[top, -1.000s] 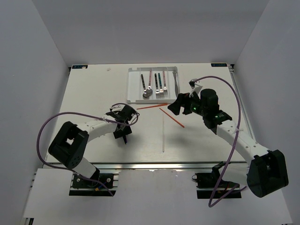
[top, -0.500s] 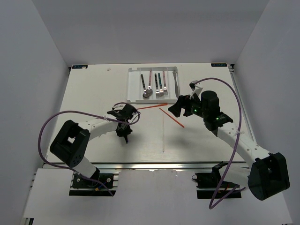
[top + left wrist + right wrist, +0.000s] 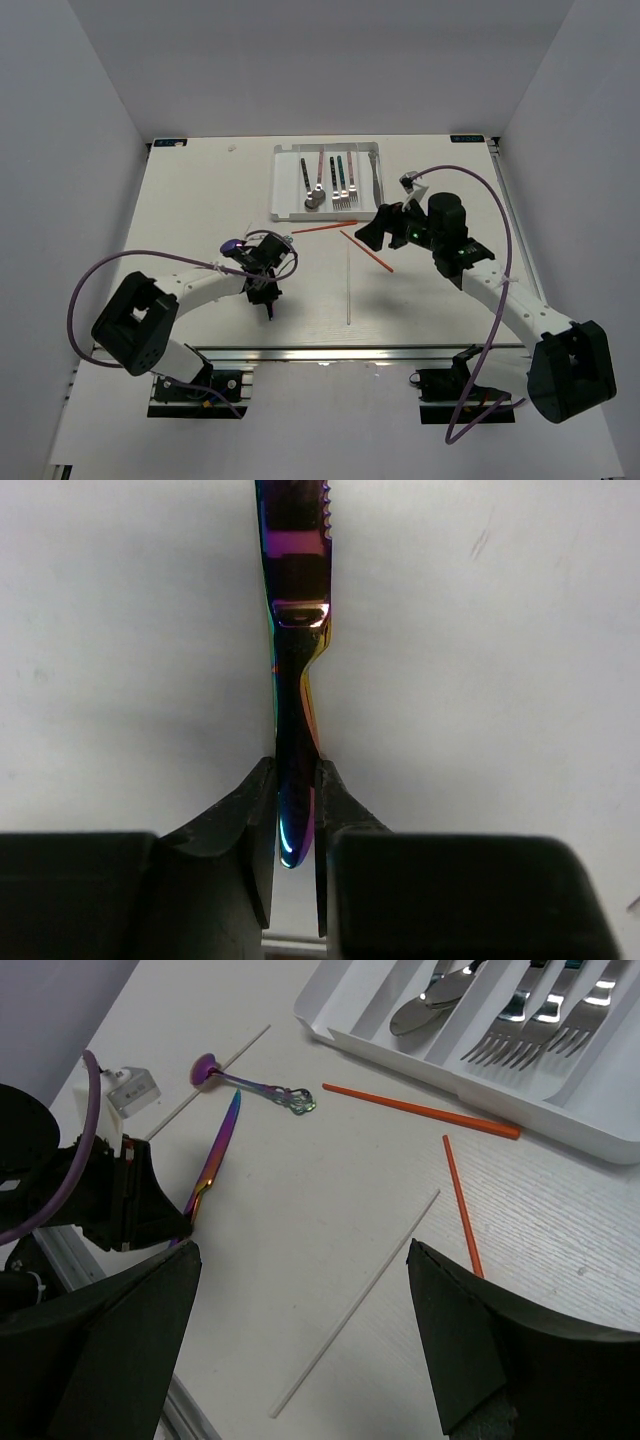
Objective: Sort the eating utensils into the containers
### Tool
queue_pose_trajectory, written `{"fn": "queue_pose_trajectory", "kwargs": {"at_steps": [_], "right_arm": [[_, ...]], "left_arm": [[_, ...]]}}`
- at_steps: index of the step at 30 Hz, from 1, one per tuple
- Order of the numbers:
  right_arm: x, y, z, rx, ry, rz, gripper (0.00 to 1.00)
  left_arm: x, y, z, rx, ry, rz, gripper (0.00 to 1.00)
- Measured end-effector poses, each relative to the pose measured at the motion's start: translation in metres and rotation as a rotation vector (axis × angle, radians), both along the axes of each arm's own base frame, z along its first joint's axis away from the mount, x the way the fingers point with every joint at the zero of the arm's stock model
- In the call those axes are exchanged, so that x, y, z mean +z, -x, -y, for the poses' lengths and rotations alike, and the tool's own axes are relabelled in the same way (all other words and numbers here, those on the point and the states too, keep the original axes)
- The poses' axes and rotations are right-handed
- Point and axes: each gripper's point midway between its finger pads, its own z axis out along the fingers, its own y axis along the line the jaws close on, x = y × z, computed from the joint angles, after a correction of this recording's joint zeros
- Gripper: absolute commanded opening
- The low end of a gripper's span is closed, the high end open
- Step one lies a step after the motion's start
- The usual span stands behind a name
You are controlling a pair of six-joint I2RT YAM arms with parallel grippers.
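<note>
Left pincer (image 3: 296, 785) closed onto iridescent knife (image 3: 297, 630) near front edge; right pincer (image 3: 300, 1260) apart.

Robot lab cell: bare white walls (image 3: 80, 150) around a table (image 3: 200, 200) with bolted arms (image 3: 195, 288).

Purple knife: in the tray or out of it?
Out. The knife is over bare table, handle pinched by the left end effector, well apart from the tray.
</note>
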Motion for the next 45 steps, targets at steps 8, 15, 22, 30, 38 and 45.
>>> {"fn": "queue_pose_trajectory", "kwargs": {"at_steps": [8, 15, 22, 30, 38, 45], "right_arm": [[-0.018, 0.0, -0.015, 0.046, -0.045, -0.096, 0.86], [-0.039, 0.009, -0.032, 0.09, -0.054, -0.186, 0.86], [-0.039, 0.014, -0.039, 0.108, -0.056, -0.19, 0.86], [-0.041, 0.014, -0.039, 0.106, -0.051, -0.194, 0.86], [-0.044, 0.013, -0.038, 0.107, -0.039, -0.19, 0.86], [-0.046, 0.013, -0.037, 0.108, -0.028, -0.187, 0.86]], "left_arm": [[0.017, 0.036, 0.005, -0.044, 0.056, -0.028, 0.0], [0.019, 0.039, 0.006, -0.051, 0.054, -0.024, 0.3], [0.007, 0.044, -0.01, -0.093, -0.06, -0.08, 0.52], [0.028, 0.02, 0.006, -0.175, -0.067, -0.033, 0.58], [0.006, 0.025, 0.0, -0.233, -0.132, -0.108, 0.55], [-0.003, 0.019, 0.011, -0.276, -0.117, -0.118, 0.39]]}}
